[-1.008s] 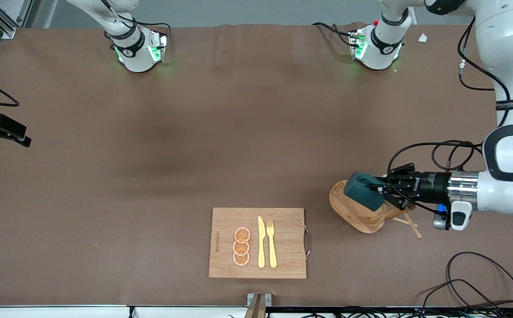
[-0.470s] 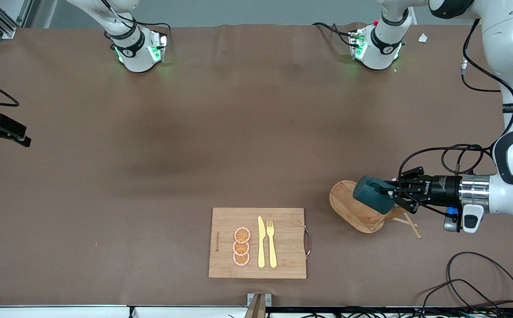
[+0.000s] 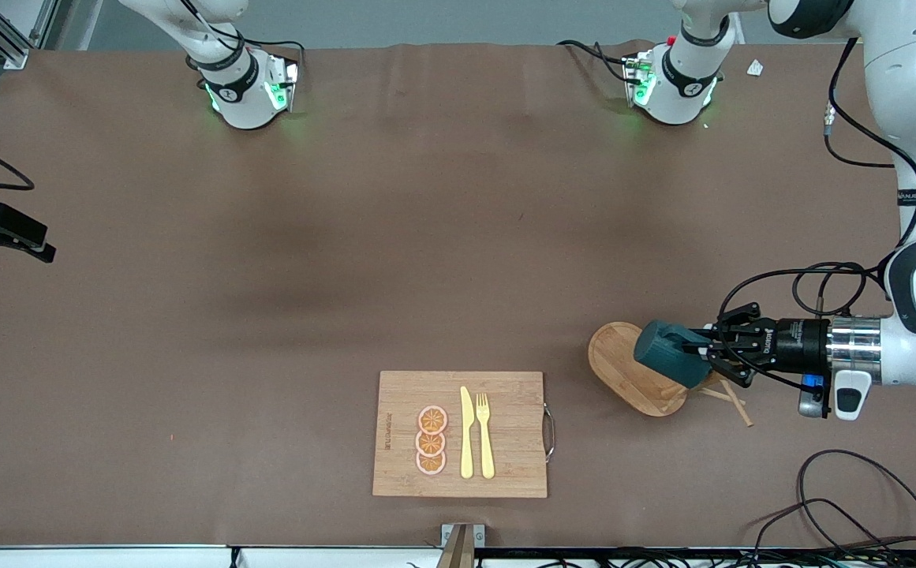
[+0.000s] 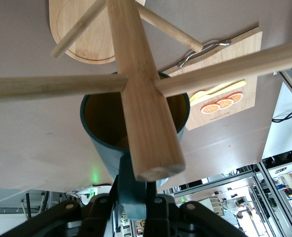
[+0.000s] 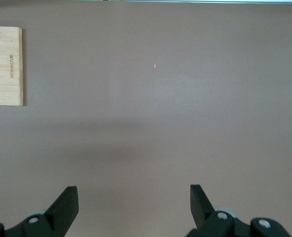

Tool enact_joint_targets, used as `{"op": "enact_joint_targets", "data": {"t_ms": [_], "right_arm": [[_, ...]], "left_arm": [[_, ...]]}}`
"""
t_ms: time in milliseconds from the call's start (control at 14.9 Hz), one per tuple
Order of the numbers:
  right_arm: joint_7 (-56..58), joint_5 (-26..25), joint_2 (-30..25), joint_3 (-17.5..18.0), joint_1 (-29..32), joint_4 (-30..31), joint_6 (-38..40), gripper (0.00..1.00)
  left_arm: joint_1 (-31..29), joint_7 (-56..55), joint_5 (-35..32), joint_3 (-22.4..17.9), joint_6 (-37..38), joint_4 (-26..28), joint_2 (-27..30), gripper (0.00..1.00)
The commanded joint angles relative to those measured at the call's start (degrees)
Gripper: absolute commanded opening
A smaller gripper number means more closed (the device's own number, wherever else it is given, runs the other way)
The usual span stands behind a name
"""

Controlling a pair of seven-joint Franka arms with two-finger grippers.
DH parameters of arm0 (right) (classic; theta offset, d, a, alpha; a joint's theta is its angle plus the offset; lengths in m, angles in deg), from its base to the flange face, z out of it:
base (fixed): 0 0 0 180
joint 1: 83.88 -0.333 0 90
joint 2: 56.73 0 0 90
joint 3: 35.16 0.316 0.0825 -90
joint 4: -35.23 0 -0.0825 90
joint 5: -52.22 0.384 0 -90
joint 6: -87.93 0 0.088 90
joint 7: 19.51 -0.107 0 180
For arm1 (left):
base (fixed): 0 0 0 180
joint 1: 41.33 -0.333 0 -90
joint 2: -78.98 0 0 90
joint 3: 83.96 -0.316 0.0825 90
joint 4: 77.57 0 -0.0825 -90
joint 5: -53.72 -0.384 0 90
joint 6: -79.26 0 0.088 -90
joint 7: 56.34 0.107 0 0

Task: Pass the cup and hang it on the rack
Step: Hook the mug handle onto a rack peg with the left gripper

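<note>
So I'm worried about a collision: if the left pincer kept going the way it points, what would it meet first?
Probably the light wooden mug rack: its post crosses the held dark teal ribbed cup ahead of the left pincer.

Hidden by the cup (image 3: 669,353): rack (image 3: 632,369) post and upper pegs. Cut off: right claw's (image 5: 134,205) body.

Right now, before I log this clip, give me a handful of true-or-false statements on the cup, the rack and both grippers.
1. The left gripper holds the cup over the rack. True.
2. The right gripper is shut on a fork. False: it is open and empty.
3. The cup stands on the cutting board. False: it is in the air, on its side.
4. The rack's post crosses the cup's mouth in the left wrist view. True.
</note>
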Motion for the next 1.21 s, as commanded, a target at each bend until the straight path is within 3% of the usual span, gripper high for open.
{"op": "enact_joint_targets", "data": {"t_ms": [0,202,672,739,806,1008,1142], "right_arm": [[-0.7,-0.7,-0.8,0.3,0.0,0.2,0.6,1.0],[-0.7,-0.7,-0.8,0.3,0.0,0.2,0.6,1.0],[-0.7,-0.7,-0.8,0.3,0.0,0.2,0.6,1.0],[-0.7,-0.7,-0.8,0.3,0.0,0.2,0.6,1.0],[-0.7,-0.7,-0.8,0.3,0.0,0.2,0.6,1.0],[-0.7,-0.7,-0.8,0.3,0.0,0.2,0.6,1.0],[-0.7,-0.7,-0.8,0.3,0.0,0.2,0.6,1.0]], "left_arm": [[-0.3,-0.2,1.4,0.2,-0.5,-0.1,-0.3,0.04],[-0.4,-0.4,1.5,0.2,-0.8,-0.1,-0.4,0.05],[-0.8,-0.7,1.5,0.2,-2.2,-0.2,-0.9,0.17],[-0.9,-0.7,1.5,0.2,-2.3,-0.2,-0.9,0.23],[-0.8,-0.7,1.5,0.2,-2.5,-0.2,-0.9,0.37],[-0.7,-2.0,1.4,0.2,-2.7,-0.4,-0.3,1.0],[-0.7,-2.1,0.9,0.2,-2.3,-0.5,1.1,1.0]]}}
